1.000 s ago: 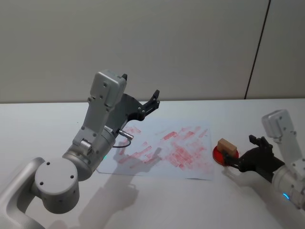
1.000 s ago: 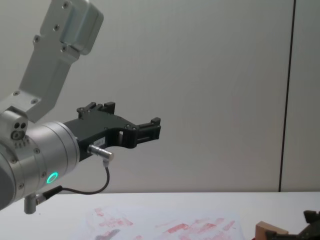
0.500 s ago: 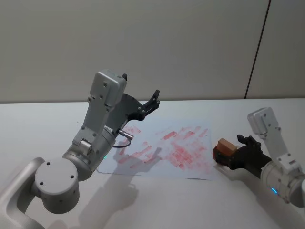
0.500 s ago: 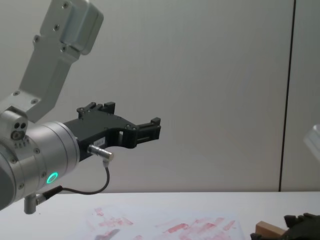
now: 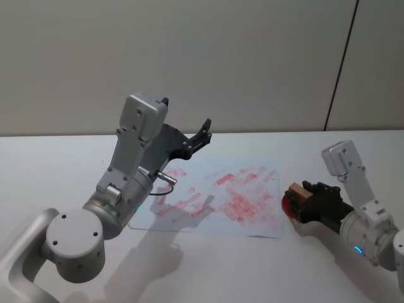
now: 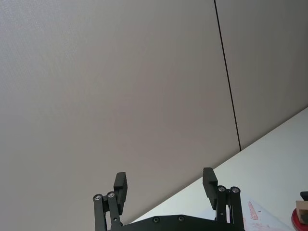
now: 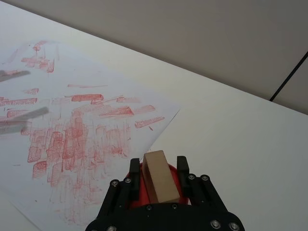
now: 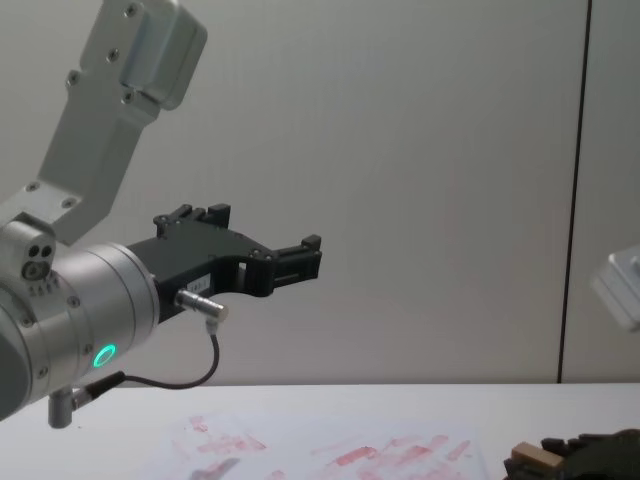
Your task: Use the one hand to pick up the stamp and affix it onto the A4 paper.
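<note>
The A4 paper [image 7: 86,120] lies to the left of the right gripper [image 7: 158,165]. The left gripper [image 6: 164,177] hangs raised, jaws apart. The right gripper's jaws straddle the stamp [image 7: 159,177], seemingly not quite clamped, on the red round pad [image 5: 286,205].

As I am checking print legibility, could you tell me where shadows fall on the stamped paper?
Head view: the raised left gripper casts a soft shadow over the near-left prints of the A4 paper. Right wrist view: grey shadow streaks cross prints far from the stamp, which sits evenly lit at the right gripper.
</note>
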You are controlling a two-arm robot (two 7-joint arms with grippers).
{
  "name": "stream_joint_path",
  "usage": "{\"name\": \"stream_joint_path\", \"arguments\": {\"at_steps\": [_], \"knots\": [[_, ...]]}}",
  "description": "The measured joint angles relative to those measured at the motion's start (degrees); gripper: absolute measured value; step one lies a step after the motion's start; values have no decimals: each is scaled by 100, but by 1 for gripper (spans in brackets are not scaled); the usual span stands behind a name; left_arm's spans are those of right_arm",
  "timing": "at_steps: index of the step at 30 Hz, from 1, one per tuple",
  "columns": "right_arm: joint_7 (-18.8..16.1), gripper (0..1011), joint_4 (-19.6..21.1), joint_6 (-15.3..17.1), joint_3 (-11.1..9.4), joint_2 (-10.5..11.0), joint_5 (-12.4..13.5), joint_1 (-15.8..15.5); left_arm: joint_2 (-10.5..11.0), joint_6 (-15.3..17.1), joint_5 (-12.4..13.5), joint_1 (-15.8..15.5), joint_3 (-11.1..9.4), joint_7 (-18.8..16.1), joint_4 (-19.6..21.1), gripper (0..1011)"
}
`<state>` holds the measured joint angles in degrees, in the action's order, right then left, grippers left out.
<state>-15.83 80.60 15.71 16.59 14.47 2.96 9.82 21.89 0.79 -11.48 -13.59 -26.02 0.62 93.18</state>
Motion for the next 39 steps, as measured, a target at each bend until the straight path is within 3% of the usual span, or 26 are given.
{"name": "stream_joint_path", "arguments": {"at_steps": [9,20,28,39], "knots": [[-13,222,-11,-7,5,-8,-9,15,0,0,0,0,0,0,0,1001],[-52,219,221,-85,-9,0,47,10,0,0,0,0,0,0,0,1002],[-300,220,328,-225,42,-125,64,214,0,0,0,0,0,0,0,1001],[-750,220,-35,-190,222,-396,-107,572,0,0,0,0,0,0,0,1001]]}}
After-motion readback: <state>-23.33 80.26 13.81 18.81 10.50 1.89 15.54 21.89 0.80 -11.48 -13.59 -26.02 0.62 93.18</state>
